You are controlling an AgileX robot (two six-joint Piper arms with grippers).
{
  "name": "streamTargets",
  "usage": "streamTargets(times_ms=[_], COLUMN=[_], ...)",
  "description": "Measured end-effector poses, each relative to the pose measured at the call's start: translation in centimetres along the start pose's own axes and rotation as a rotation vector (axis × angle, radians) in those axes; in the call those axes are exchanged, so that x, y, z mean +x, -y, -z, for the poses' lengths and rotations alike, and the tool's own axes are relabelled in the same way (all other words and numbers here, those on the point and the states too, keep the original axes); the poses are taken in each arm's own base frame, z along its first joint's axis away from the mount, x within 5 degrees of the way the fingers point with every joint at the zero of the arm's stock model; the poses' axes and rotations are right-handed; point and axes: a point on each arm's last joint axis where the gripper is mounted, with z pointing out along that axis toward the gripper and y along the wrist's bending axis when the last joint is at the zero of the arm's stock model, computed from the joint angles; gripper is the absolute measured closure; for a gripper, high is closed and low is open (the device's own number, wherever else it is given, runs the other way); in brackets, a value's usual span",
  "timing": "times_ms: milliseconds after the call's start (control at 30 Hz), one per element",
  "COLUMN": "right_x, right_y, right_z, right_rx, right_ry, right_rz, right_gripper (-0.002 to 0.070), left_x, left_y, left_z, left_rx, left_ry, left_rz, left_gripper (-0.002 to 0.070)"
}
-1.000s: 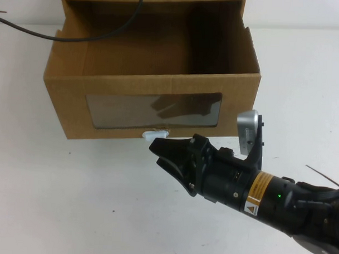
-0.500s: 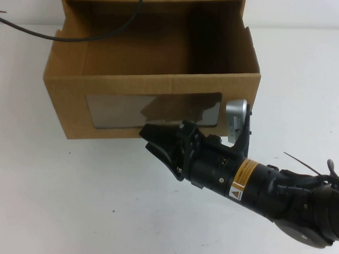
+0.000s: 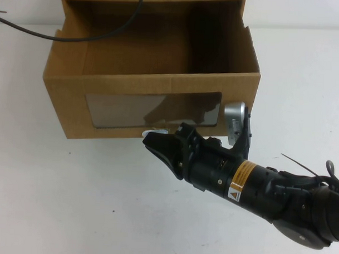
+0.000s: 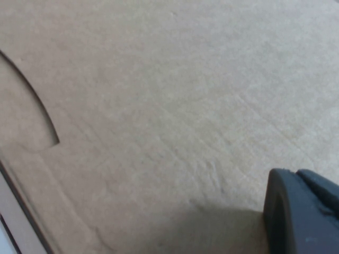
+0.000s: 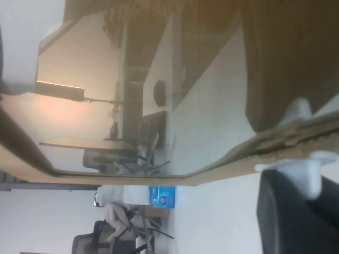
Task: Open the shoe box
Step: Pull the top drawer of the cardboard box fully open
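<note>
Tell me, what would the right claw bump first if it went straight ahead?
Probably the small white tab at the front bottom edge of the shoe box; the right claw is right at it. The left claw sits close to cardboard.

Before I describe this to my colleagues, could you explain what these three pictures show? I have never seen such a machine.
This is a robot with two arms, each ending in a gripper. One picture looks down from a raised camera; the other two come from cameras on the wrists. On the white table stands a cardboard shoe box, its top open, with a clear window in its front wall and a small white tab at that wall's lower edge. A black cable crosses its back. The right gripper has its tip at the tab; whether it grips it, I cannot tell. The left gripper shows only in its own camera, a dark corner close against plain cardboard.
</note>
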Motion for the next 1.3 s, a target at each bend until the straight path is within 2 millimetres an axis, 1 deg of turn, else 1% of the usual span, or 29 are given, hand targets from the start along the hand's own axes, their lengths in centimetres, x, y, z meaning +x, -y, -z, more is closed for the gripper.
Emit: streamTargets(times_ms=[67, 133, 367, 700, 900, 1100, 1300], right_x=[0.0, 0.0, 0.1, 0.8, 2.9, 3.5, 4.3], right_y=[0.0, 0.0, 0.1, 0.9, 0.9, 0.6, 0.9], right_z=[0.0, 0.0, 0.0, 1.2, 1.5, 1.5, 1.8], right_rx=[0.002, 0.003, 0.002, -0.03, -0.03, -0.039, -0.035], right_ry=[0.0, 0.001, 0.0, -0.016, -0.077, -0.085, -0.097], right_rz=[0.008, 0.011, 0.007, -0.047, -0.051, -0.058, -0.071], right_gripper=[0.0669, 0.0674, 0.0675, 0.0676, 0.0676, 0.0676, 0.0676], left_x=[0.0, 0.0, 0.0, 0.0, 0.0, 0.0, 0.0], left_y=[0.0, 0.0, 0.0, 0.0, 0.0, 0.0, 0.0], left_z=[0.0, 0.0, 0.0, 0.0, 0.0, 0.0, 0.0], left_rx=[0.0, -0.001, -0.001, 0.001, 0.001, 0.001, 0.001], left_ry=[0.0, 0.001, 0.001, -0.002, -0.002, -0.002, -0.002], left_rz=[0.0, 0.0, 0.0, 0.0, 0.002, 0.002, 0.002], left_gripper=[0.0678, 0.0678, 0.0679, 0.0679, 0.0679, 0.0679, 0.0679])
